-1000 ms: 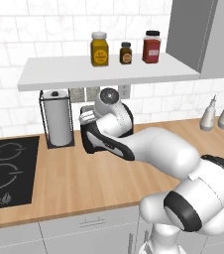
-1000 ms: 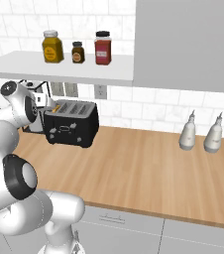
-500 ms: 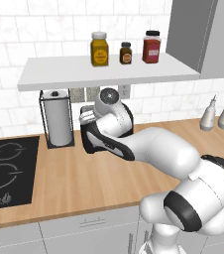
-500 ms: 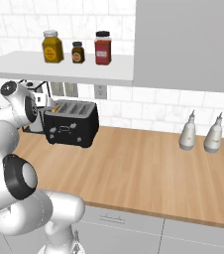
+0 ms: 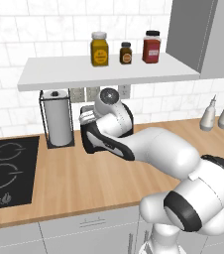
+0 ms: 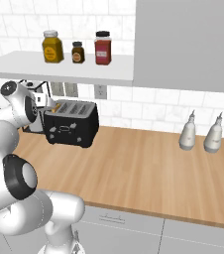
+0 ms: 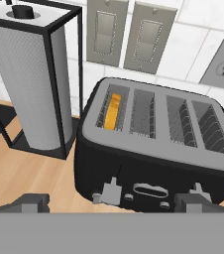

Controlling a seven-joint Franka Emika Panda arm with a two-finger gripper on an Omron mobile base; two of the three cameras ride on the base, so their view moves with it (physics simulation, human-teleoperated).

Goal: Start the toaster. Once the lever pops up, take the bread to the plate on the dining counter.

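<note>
Wood counter (image 7: pixel 15 173): toaster (image 7: pixel 153 149) just ahead of jaws (spread wide).

Bright even rendered light, soft shadows; sharp, no glare

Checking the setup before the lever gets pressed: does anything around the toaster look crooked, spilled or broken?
Nothing stands out. The toaster sits flat on the counter, the bread upright in its leftmost slot, the paper-towel roll upright beside it.
</note>
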